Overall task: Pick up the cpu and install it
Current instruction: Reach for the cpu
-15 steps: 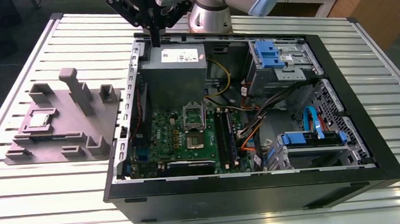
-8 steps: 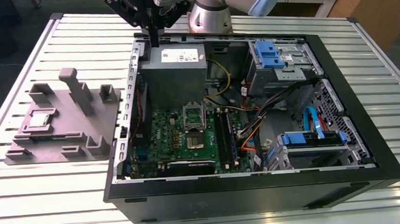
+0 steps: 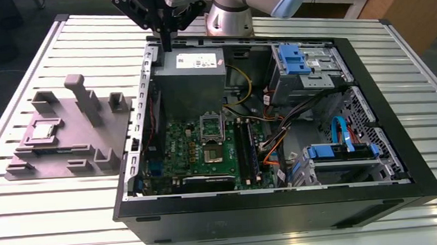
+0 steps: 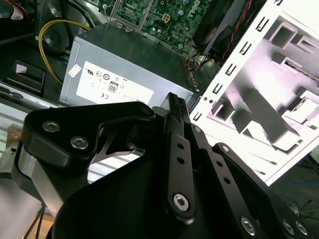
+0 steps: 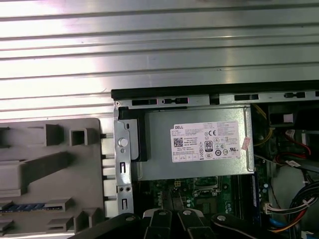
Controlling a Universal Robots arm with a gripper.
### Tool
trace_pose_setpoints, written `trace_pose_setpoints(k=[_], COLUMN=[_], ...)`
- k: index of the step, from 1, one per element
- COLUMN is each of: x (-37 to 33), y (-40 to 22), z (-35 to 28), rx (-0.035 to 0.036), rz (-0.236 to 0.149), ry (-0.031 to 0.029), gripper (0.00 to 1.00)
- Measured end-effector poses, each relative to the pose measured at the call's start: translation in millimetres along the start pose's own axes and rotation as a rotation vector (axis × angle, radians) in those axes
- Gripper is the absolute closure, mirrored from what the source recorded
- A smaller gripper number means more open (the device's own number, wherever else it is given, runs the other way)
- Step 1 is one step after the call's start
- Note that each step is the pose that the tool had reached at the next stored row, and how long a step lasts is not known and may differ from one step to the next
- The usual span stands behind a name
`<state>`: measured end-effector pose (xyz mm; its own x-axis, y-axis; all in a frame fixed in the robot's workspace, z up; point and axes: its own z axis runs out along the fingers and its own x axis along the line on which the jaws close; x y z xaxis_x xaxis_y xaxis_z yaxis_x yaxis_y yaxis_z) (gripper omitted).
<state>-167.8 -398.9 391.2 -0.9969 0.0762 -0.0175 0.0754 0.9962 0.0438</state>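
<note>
The cpu (image 3: pixel 43 130), a small silver square chip, lies flat in a recess of the grey fixture (image 3: pixel 69 138) on the exterior view's left. My gripper (image 3: pixel 168 46) hangs over the far edge of the open computer case (image 3: pixel 283 203), above the power supply, well away from the cpu. Its dark fingers (image 4: pixel 173 107) stand pressed together with nothing between them. The metal socket frame (image 3: pixel 211 124) sits on the green motherboard (image 3: pixel 182 144) inside the case, and part of that frame (image 5: pixel 204 186) shows in the first wrist view beyond the gripper (image 5: pixel 172 216).
A grey power-supply box (image 3: pixel 189 65) with a white label (image 5: pixel 209 141) fills the case's far corner under the gripper. Blue drive cages (image 3: pixel 302 62) and loose cables (image 3: pixel 279 136) crowd the exterior view's right. One tall post rises from the fixture. A slatted metal table (image 3: pixel 59 215) carries everything.
</note>
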Motion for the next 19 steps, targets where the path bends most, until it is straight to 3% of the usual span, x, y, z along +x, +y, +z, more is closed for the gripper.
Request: trace_pose_setpoints(k=[7,9,19], x=[1.6,8.5,10.7], y=[-0.1,-0.7,-0.8], z=[0.0,0.6,0.6], rx=[0.0001,0.0015,0.0015], rz=[0.0,0.001,0.001], ry=[0.0016,0.0204,0.0204], gripper=[0.9,0.9,0.9])
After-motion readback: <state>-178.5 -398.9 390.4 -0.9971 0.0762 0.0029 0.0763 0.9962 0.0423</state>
